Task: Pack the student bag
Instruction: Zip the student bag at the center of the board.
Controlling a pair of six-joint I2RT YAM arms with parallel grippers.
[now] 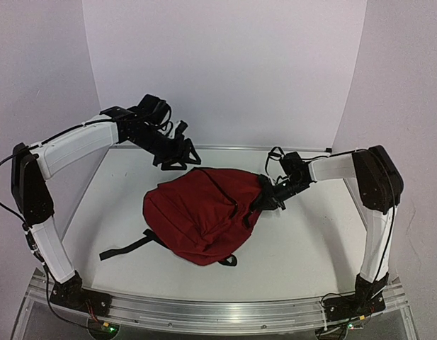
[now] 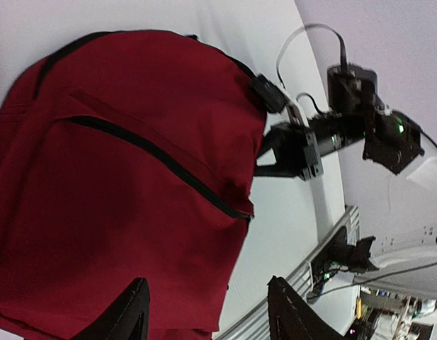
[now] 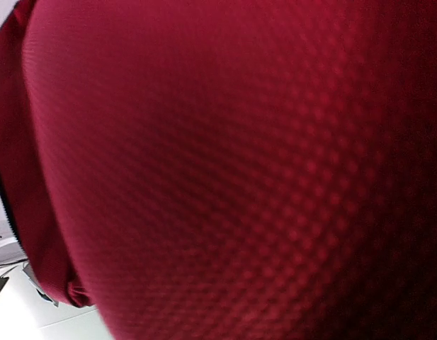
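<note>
Red cloth of the student bag [image 3: 225,170] fills the right wrist view, very close up. This bag lies flat in the middle of the white table [image 1: 303,241]. One black strap [image 1: 126,248] sticks out to its left. Its front zip [image 2: 154,152] is shut, so I cannot see inside. The right gripper [image 1: 269,200] touches the bag's right edge with its fingers together; I cannot tell if cloth is pinched. The left gripper [image 2: 207,280] hangs above the bag, fingers apart, holding nothing.
</note>
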